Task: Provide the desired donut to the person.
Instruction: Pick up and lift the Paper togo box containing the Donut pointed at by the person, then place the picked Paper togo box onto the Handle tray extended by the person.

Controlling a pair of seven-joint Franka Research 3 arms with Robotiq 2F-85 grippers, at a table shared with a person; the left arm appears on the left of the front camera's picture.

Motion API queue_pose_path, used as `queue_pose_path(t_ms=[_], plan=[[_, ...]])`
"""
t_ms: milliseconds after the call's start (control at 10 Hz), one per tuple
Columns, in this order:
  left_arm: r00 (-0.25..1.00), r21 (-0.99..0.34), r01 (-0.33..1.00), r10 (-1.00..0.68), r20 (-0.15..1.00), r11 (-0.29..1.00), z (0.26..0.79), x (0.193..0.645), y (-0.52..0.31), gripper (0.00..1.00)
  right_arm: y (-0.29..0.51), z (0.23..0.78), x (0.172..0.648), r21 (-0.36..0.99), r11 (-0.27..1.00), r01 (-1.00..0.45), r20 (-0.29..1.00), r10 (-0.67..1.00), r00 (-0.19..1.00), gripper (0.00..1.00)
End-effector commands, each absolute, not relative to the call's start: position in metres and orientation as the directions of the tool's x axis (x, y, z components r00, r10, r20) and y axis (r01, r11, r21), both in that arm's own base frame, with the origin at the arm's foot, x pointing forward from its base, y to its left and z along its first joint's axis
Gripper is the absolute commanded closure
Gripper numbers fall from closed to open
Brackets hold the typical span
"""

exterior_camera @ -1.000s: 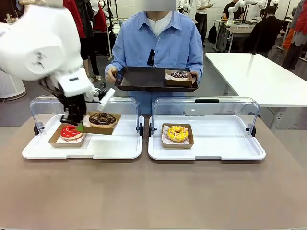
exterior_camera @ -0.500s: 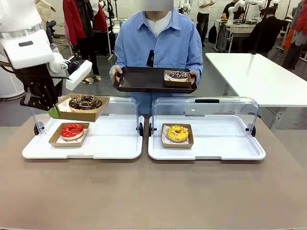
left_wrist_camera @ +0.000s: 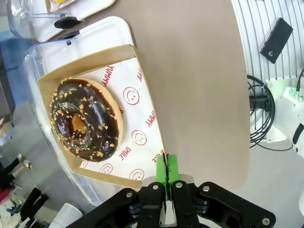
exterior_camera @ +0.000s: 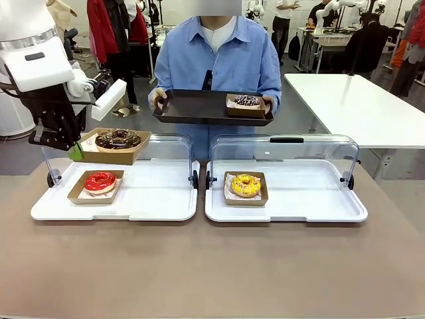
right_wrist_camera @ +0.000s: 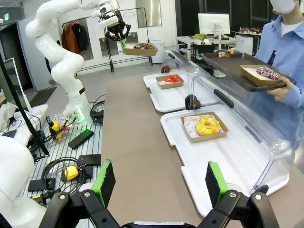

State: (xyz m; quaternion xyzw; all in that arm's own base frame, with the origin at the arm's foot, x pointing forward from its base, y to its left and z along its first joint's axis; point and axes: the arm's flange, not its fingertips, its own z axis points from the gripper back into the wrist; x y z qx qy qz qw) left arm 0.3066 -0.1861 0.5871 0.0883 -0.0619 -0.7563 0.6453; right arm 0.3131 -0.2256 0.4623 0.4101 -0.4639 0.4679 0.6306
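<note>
A chocolate donut [exterior_camera: 118, 139] with nut crumbs lies in a cardboard box [exterior_camera: 113, 157] that hangs above the left white tray [exterior_camera: 156, 201]. My left gripper [exterior_camera: 74, 153] is shut on the box's near left rim. In the left wrist view the green pads [left_wrist_camera: 172, 167] pinch the box wall, and the donut [left_wrist_camera: 85, 124] rests on printed paper. The person [exterior_camera: 219, 60] stands across the table holding a dark tray [exterior_camera: 192, 109] that carries a boxed sprinkled donut [exterior_camera: 247, 101]. My right gripper [right_wrist_camera: 160, 183] is open over the table's end, holding nothing.
A red donut [exterior_camera: 100, 181] sits in its box on the left white tray. A yellow donut [exterior_camera: 246, 184] sits on the right white tray [exterior_camera: 312, 203]. Both trays have clear lids raised at the back. The near table surface is bare brown.
My left gripper has lifted the chocolate donut's box off the left tray, up and to the left, then slightly higher. The person's tray has shifted a little left.
</note>
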Motion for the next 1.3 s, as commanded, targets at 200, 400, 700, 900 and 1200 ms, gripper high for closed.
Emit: queue_pose_path(t_ms=[200,400,700,900,1200], plan=[[-0.155,0.216,0.962,-0.986,-0.062,-0.164,0.590,0.303,-0.185,1.00,-0.226,0.462,0.312,0.077,0.218,-0.973,0.971,0.207,0.123,0.00],[-0.155,0.216,0.962,-0.986,-0.062,-0.164,0.590,0.303,-0.185,1.00,-0.226,0.462,0.312,0.077,0.218,-0.973,0.971,0.207,0.123,0.00],[-0.155,0.216,0.962,-0.986,-0.062,-0.164,0.590,0.303,-0.185,1.00,-0.226,0.462,0.312,0.077,0.218,-0.973,0.971,0.207,0.123,0.00],[-0.156,0.209,0.964,-0.986,-0.052,-0.163,0.588,0.305,-0.187,0.99,-0.226,0.462,0.312,0.077,0.218,-0.973,0.971,0.207,0.123,0.00],[-0.164,0.265,0.949,-0.986,-0.043,-0.169,0.623,0.305,-0.195,0.99,-0.226,0.462,0.312,0.077,0.218,-0.973,0.971,0.207,0.123,0.00]])
